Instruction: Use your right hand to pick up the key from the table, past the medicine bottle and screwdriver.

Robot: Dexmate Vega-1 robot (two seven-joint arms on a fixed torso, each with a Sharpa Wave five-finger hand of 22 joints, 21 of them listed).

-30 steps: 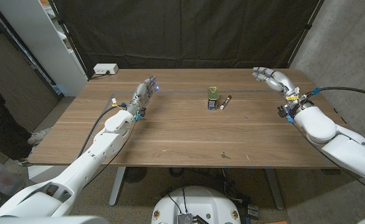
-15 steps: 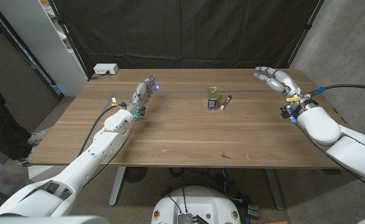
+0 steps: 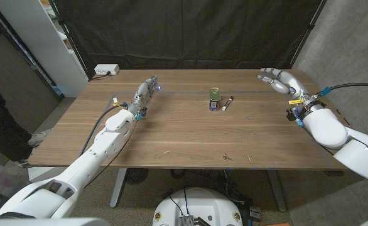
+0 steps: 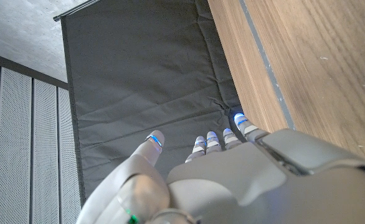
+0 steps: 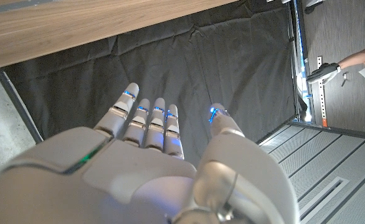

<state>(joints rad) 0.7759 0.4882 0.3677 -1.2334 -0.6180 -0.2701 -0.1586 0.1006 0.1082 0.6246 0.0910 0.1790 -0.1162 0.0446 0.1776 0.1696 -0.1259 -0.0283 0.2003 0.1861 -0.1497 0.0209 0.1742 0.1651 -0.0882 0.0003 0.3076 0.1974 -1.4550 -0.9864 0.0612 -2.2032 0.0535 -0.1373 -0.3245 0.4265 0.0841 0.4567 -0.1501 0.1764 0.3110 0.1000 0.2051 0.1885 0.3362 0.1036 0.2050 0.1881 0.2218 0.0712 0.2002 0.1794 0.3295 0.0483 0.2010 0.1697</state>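
**Right hand empty at the far corner, key not yet approached**

Wooden table point(image 3: 171, 135): broad, bare across most of its top, dark curtain point(image 3: 184, 31) behind it. A white box point(image 3: 106, 69) sits at the far left corner.

My left arm reaches in over the left side; my left hand point(image 3: 144, 94) is extended toward the far edge, fingers straight and apart, holding nothing. I leave it out of this job.

My right hand point(image 3: 277, 80) is over the far right corner of the table, fingers stretched and spread, nothing in it. In the right wrist view my right hand points out past the table edge at the curtain, not at any object.

Medicine bottle point(image 3: 215, 99): small, upright, near the middle of the far half. Screwdriver point(image 3: 227, 102): lies just beside it on the right side, apart from it.

Key point(image 3: 225, 157): a tiny dark speck close to the near edge, roughly in line with the bottle, well apart from my hand. I take it for the key; it is too small to be sure.

Risks as I judge them:
- Sweeping inward, my forearm could clip the bottle or roll the screwdriver.
- The key lies flat and thin; fingertips may skid off it.
- It sits near the edge, so a poor scrape could push it off the table.
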